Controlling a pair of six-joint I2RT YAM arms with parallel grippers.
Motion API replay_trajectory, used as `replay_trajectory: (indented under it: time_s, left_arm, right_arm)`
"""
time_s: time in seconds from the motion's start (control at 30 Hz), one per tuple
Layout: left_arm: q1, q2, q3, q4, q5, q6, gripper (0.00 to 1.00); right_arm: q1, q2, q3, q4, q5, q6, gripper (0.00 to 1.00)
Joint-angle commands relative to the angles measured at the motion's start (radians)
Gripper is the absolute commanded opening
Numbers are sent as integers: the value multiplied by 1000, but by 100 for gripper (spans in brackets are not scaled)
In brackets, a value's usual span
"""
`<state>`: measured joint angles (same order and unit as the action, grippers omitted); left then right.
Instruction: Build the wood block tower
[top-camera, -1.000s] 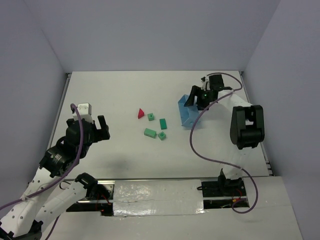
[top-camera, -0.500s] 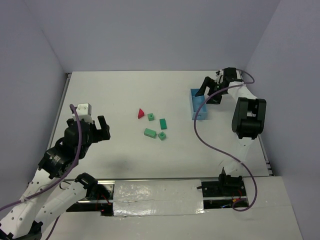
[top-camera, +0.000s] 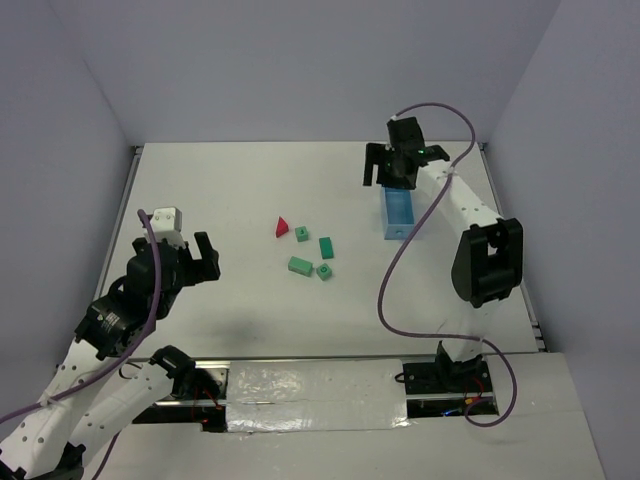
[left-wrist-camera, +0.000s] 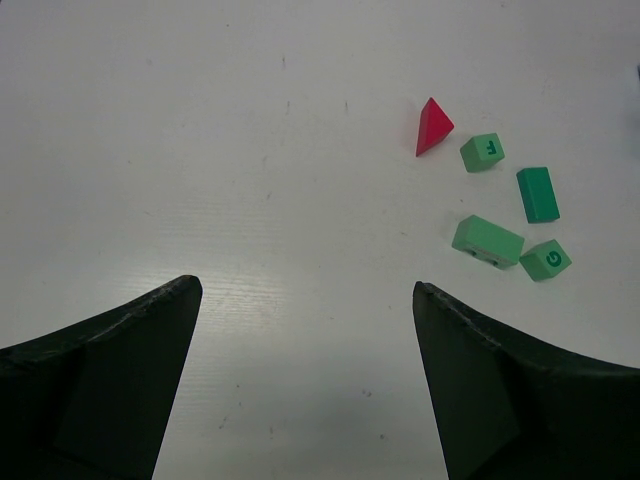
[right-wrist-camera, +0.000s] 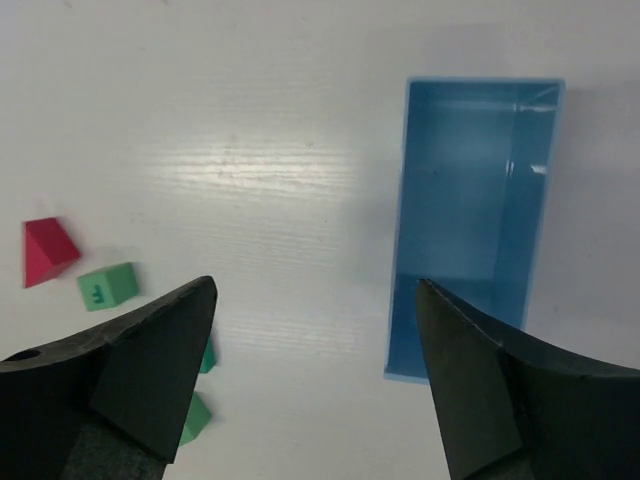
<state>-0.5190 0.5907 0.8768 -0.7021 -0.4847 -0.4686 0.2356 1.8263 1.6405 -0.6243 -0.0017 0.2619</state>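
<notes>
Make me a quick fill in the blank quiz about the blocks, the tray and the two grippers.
1. The triangular block is painted ___.
2. The blue tray lies ___, no block in it.
3. ___ green blocks lie on the table.
4. The left gripper and the right gripper are both ___, holding nothing.
Missing words: red; empty; four; open.
</notes>
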Motion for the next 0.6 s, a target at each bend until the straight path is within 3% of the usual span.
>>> replay_trajectory:
  time_s: [0.0,0.23,0.27,0.5,0.53,0.57]
  left_arm:
    - [-3,-6,-7,39,1,24,99]
    - [-4,-5,-6,41,3,24,100]
    - [-3,-3,-7,41,5,25,100]
    - [-3,9,-6,41,5,25,99]
    - [-3,8,-6,41,5,25,99]
    - [-3,9,-6,41,3,25,100]
  right_arm:
    - [11,27,-37,-46,189,0,85]
    - [25,99,-45,-29,230,-4,76]
    - [24,111,-42,-28,220,-9,69]
    - [11,214,-13,-29,145,-47,49]
    - [-7,237,1,-40,137,-50,39]
    - [-19,244,5,-40,129,-52,36]
